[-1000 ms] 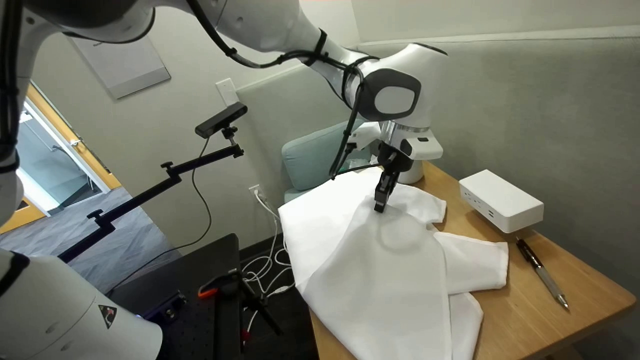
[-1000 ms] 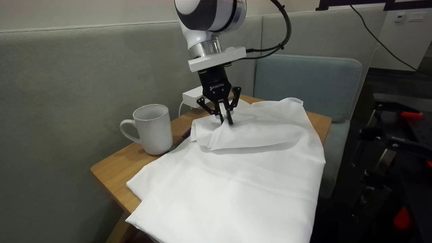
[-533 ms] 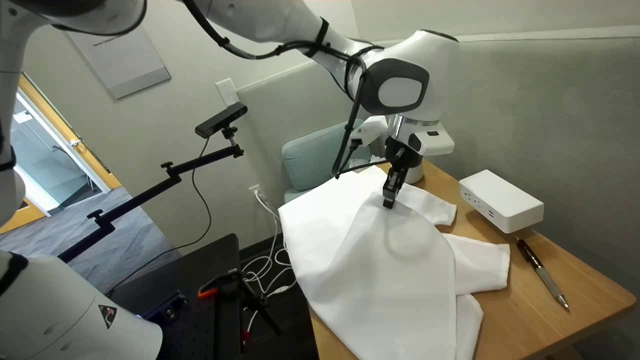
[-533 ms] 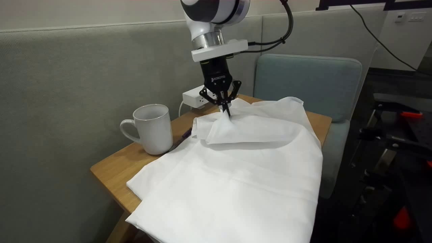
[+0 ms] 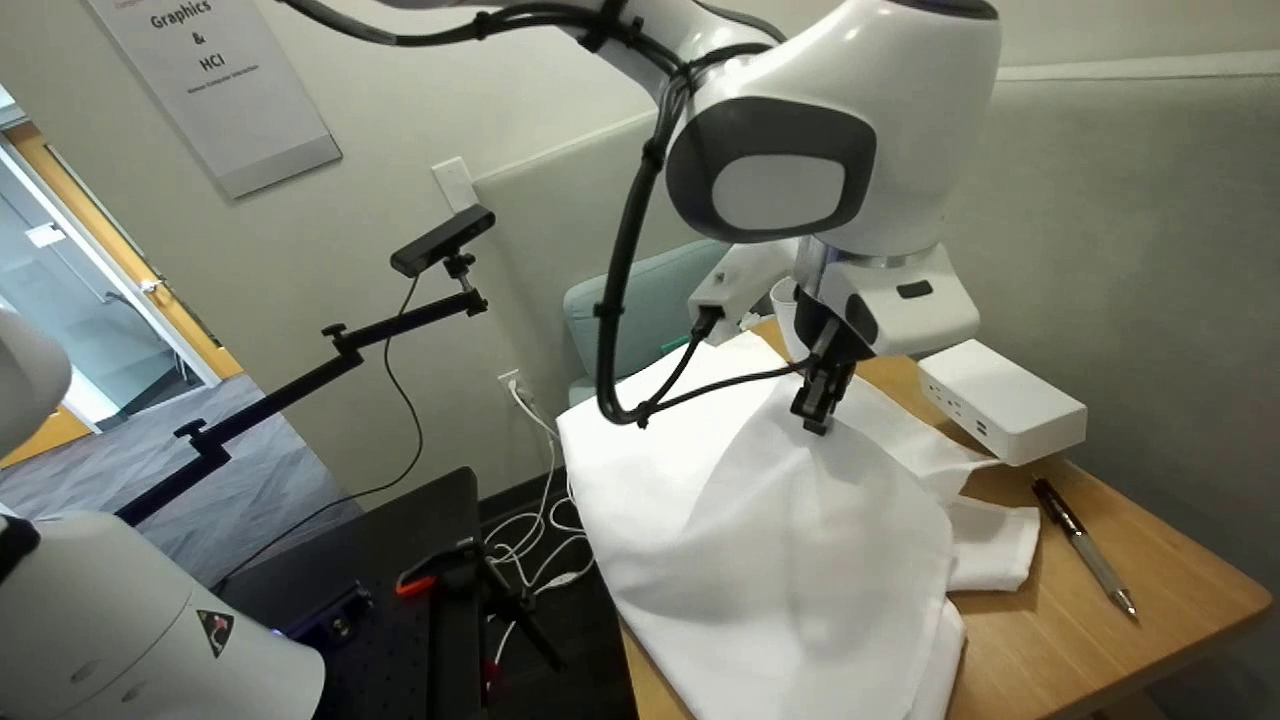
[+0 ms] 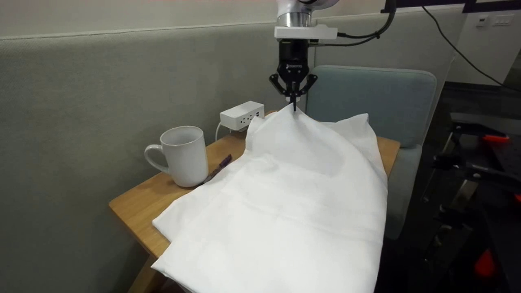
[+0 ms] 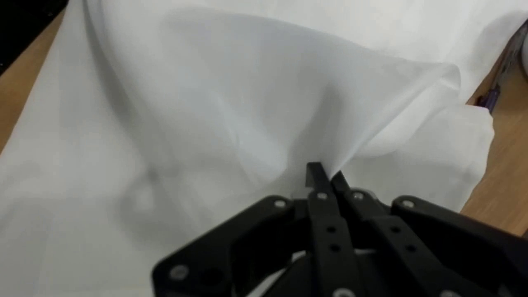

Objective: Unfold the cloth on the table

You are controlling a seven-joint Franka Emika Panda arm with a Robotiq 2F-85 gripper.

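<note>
The white cloth lies wrinkled over much of the wood table, in both exterior views (image 5: 800,580) (image 6: 293,211). It fills most of the wrist view (image 7: 198,107). The table's light brown top shows beside it (image 5: 1080,640) (image 6: 158,199). My black gripper (image 5: 815,425) is shut on the cloth and pulls it up into a peak. In an exterior view, the gripper (image 6: 294,106) points down at a slant over the table's far part. In the wrist view, the fingertips (image 7: 328,176) are together with a cloth fold pinched between them. Cloth layers under the raised part are mostly hidden.
A white mug (image 6: 185,156) and a dark pen (image 6: 220,167) stand and lie beside the cloth. A white outlet box (image 5: 1003,400) and a pen (image 5: 1085,545) are near the table's wall-side edge. A padded bench back (image 6: 122,101) borders the table.
My gripper's fingers have closed fully on the cloth. The gripper has risen and moved away from the mug, toward the outlet-box end, lifting the pinched cloth into a peak.
</note>
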